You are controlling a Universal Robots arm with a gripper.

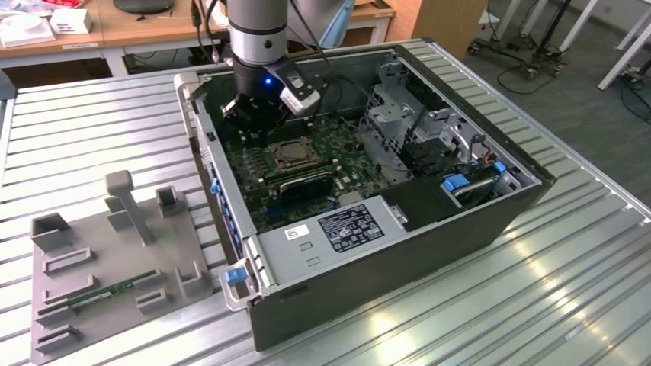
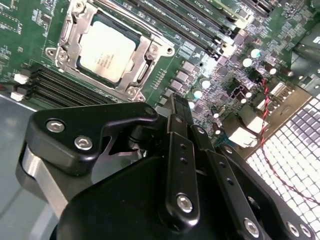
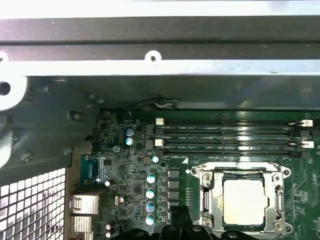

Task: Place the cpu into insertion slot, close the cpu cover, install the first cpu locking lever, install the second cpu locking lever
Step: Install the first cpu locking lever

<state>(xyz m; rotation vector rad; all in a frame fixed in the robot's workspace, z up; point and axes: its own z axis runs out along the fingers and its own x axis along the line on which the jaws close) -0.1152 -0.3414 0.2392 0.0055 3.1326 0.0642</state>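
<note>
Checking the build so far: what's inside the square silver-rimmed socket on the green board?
A small, flat, pale silver-tan square cpu sits in it, with the thin silvery metal cpu cover framing its edges. Whatever lies beneath the chip is covered.

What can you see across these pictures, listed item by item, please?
computer case: one, dark grey, open, on the table.
table: one, silvery slatted metal, under the case.
circuit board: one, green, inside the case.
insertion slot: one, silvery rim, on the circuit board.
cpu: one, pale silver, in the insertion slot.
cpu cover: one, silvery frame, down around the cpu.
memory slots: several, black, beside the insertion slot.
fixture tray: one, grey, exterior view's left of the case.
memory stick: one, green, on the fixture tray.
arm: one, silver-grey, reaching into the case.
gripper: one, black, above the circuit board near the cpu.
</note>
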